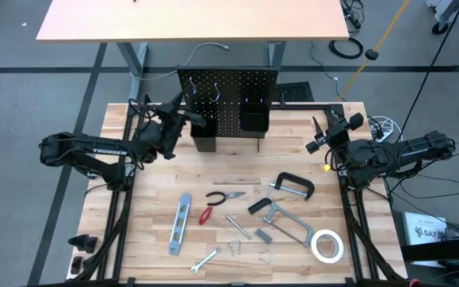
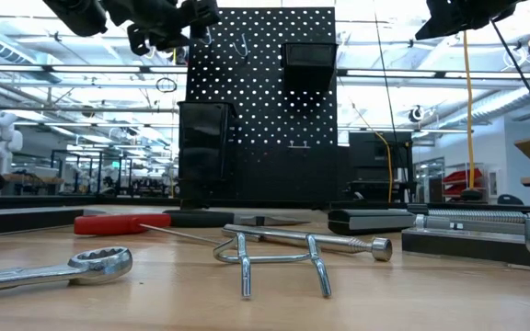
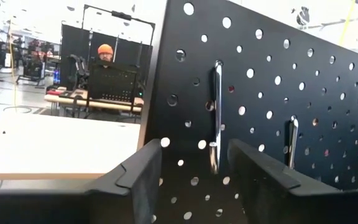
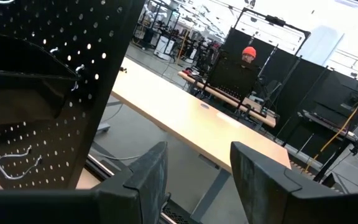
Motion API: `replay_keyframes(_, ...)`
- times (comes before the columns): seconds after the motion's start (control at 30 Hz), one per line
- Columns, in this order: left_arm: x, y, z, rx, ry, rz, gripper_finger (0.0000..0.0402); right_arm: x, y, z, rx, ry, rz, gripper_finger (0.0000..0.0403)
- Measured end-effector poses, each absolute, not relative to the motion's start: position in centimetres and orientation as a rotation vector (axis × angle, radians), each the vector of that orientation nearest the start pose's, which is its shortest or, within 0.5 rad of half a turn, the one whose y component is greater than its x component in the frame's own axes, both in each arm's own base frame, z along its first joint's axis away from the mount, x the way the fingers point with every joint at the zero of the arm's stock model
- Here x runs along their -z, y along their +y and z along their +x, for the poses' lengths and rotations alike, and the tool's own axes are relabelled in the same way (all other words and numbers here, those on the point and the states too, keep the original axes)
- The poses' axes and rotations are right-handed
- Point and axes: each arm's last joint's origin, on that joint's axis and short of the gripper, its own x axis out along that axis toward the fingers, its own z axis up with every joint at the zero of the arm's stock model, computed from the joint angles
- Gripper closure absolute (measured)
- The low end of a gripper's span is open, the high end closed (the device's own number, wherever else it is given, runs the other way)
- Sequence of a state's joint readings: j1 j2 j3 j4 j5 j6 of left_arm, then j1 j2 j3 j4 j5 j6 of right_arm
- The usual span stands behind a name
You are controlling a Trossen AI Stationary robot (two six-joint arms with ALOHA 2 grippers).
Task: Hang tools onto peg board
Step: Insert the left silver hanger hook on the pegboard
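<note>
The peg board (image 1: 229, 100) stands upright at the table's far middle, with two black bins (image 1: 203, 137) (image 1: 253, 118) on its front. My left gripper (image 3: 194, 155) is raised at the board's upper left part (image 1: 191, 118). It is open, and a silver hook (image 3: 215, 112) that hangs from the board's holes shows between its fingers, apart from both. A second hook (image 3: 293, 140) hangs beside it. My right gripper (image 4: 197, 155) waits open and raised near the table's far right (image 1: 319, 129). The tools lie flat on the table: level (image 1: 180, 223), pliers (image 1: 225, 195), screwdriver (image 1: 205, 215), C-clamp (image 1: 293, 185), hacksaw, wrench (image 1: 205, 261), tape roll (image 1: 326, 245).
Loose silver hooks (image 1: 236, 247) (image 2: 279, 257) and a socket bar (image 1: 237, 227) lie among the tools near the table's front. A second table (image 1: 190, 20) stands beyond the peg board. A person in an orange cap (image 3: 105, 53) sits far off in the room.
</note>
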State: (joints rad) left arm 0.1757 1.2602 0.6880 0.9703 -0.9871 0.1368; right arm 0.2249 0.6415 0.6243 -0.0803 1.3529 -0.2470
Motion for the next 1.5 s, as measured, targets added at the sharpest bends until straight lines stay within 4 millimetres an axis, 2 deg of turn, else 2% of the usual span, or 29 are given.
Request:
replay_keyframes(0.23,-30.5,6.8,24.7,-1.168,-0.309,-0.05,0.0294,-31.0,0.1,13.1,1.114,0.211,-0.293,0.0236)
replay_keyframes(0.47,-30.9,6.7,24.7,-1.136,-0.338,-0.053,0.0389,-31.0,0.1,13.1,1.114,0.211,-0.293,0.0236)
replay_keyframes(0.7,-32.9,5.9,25.4,-1.101,-0.362,-0.069,0.0387,-31.0,0.1,13.1,1.114,0.211,-0.293,0.0236)
replay_keyframes(0.87,-34.5,4.6,26.1,-1.136,-0.292,-0.073,0.0386,-31.0,0.1,13.1,1.114,0.211,-0.293,0.0236)
replay_keyframes(1.1,-38.3,3.0,26.7,-1.142,-0.218,-0.062,0.0386,-31.0,0.1,13.1,1.114,0.211,-0.293,0.0236)
replay_keyframes(1.3,-41.9,2.4,26.4,-1.178,-0.139,-0.028,0.0386,-31.0,0.1,13.1,1.113,0.211,-0.292,0.0236)
replay_keyframes(1.5,-43.8,1.9,25.9,-1.171,-0.131,-0.028,0.0386,-31.0,0.1,13.1,1.113,0.211,-0.293,0.0236)
